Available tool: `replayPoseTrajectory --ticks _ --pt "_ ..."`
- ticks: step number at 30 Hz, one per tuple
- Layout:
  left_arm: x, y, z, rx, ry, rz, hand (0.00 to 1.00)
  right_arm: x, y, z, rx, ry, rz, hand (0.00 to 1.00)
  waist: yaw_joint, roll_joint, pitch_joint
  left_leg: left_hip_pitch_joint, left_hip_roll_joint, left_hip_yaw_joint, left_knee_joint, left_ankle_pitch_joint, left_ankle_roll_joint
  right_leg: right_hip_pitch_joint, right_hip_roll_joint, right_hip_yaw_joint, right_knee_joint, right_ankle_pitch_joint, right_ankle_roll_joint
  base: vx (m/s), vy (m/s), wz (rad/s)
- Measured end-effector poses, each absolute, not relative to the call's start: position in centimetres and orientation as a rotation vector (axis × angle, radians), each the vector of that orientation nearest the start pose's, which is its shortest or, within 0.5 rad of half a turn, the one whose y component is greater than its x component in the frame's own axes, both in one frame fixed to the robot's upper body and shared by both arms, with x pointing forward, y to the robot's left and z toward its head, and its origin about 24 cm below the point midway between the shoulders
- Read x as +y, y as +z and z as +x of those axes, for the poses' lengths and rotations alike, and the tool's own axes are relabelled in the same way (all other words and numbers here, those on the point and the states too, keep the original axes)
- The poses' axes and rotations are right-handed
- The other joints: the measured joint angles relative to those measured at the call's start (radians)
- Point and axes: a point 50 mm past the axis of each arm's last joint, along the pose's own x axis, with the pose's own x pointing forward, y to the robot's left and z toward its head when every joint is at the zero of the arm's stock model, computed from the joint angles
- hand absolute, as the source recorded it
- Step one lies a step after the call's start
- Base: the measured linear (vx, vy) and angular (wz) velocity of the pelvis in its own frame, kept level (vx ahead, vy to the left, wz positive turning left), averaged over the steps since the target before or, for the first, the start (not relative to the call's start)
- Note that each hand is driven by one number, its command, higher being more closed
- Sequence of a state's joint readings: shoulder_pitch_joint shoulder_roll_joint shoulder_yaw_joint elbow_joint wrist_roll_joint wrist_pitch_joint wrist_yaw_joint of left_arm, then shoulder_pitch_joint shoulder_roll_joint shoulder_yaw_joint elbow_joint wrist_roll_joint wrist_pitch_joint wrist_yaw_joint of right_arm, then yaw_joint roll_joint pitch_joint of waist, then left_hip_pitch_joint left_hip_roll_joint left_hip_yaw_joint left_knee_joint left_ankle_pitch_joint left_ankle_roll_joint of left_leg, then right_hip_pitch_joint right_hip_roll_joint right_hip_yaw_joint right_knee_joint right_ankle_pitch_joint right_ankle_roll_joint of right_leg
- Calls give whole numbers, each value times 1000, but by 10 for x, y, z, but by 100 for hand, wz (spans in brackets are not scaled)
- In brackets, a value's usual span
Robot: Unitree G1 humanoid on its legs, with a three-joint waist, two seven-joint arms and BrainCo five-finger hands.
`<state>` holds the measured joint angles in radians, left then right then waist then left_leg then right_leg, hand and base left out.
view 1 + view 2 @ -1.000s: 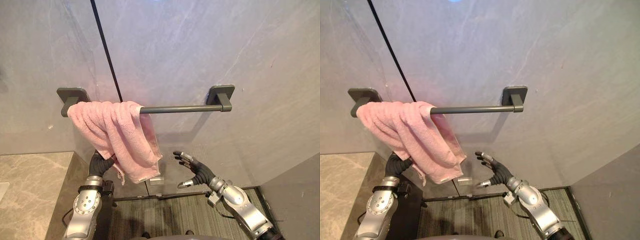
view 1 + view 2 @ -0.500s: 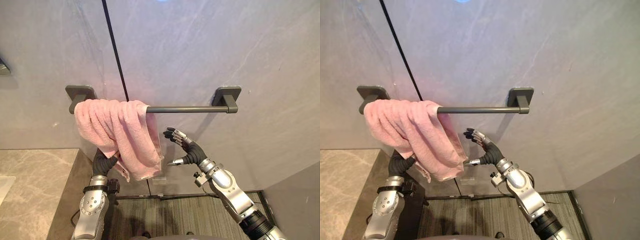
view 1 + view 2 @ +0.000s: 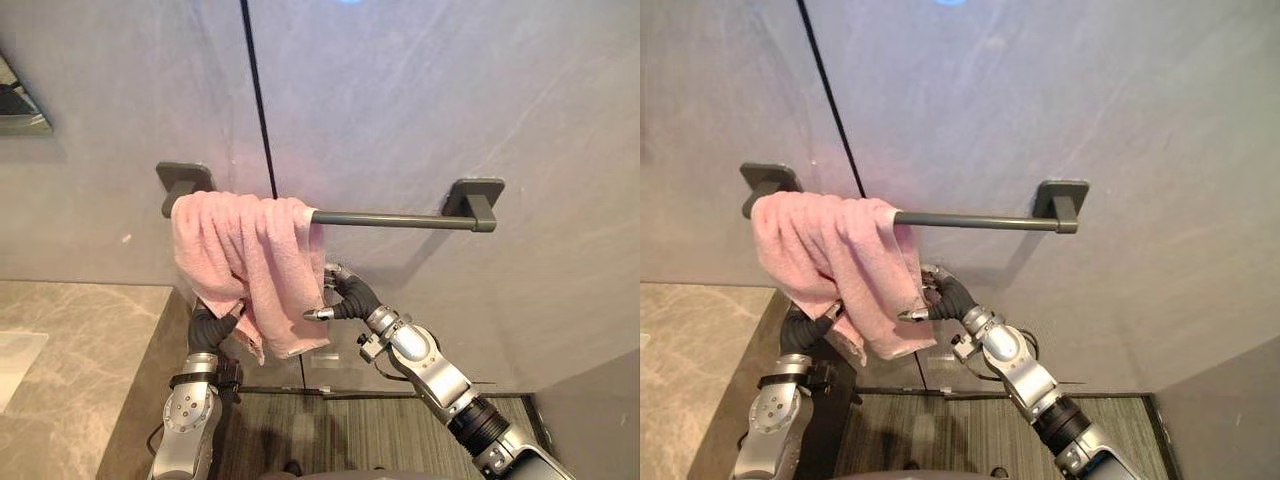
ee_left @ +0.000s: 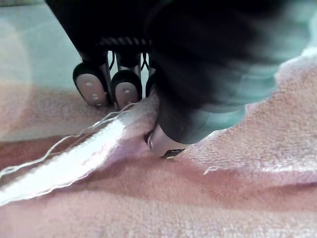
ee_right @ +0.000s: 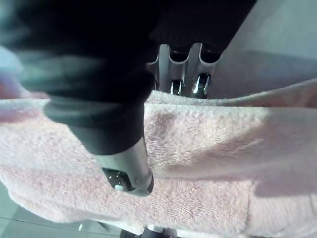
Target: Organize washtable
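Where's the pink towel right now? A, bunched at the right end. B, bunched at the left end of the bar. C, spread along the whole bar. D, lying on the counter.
B: the pink towel hangs bunched beside the left bracket of the towel bar, leaving its right stretch bare.

The pink towel hides part of the right hand.

The towel bar runs across the wall; the towel hangs over its left end. The counter lies low on the left, the floor beneath the bar; the left robot hand pinches the towel's lower hem from below; the right robot hand is closing on its right edge, thumb before, fingers behind.
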<state>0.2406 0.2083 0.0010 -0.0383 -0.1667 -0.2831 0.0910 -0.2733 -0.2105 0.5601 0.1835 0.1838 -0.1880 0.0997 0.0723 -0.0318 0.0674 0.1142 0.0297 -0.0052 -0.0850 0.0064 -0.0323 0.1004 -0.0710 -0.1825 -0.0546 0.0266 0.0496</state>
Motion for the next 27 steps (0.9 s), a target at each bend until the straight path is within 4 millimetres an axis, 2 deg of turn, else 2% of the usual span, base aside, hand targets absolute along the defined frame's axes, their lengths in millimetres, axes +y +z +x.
replayPoseTrajectory --ticks 9,20,22,27 --pt "206 30 199 -81 138 48 100 -35 65 265 -182 738 -117 100 -1 -3 -3 -30 7 -6 16 -1 -1 -12 3 1 1 -1 -2 -48 -18 2" --pt "206 28 198 -72 136 50 100 -35 66 266 -187 742 -121 100 -1 -5 -5 -34 8 7 22 -4 -3 -21 5 14 2 -1 -3 -13 -2 -1" --pt "207 28 198 -73 141 50 100 -38 66 267 -185 729 -118 100 -1 -5 -4 -27 6 10 12 -4 -3 -20 4 15 5 -4 -5 -33 -1 -5" --pt "211 28 196 -73 164 52 100 -70 61 264 -166 589 -67 100 -1 -6 -6 -4 3 13 -7 -3 -2 -23 0 16 22 -17 0 6 2 -1"
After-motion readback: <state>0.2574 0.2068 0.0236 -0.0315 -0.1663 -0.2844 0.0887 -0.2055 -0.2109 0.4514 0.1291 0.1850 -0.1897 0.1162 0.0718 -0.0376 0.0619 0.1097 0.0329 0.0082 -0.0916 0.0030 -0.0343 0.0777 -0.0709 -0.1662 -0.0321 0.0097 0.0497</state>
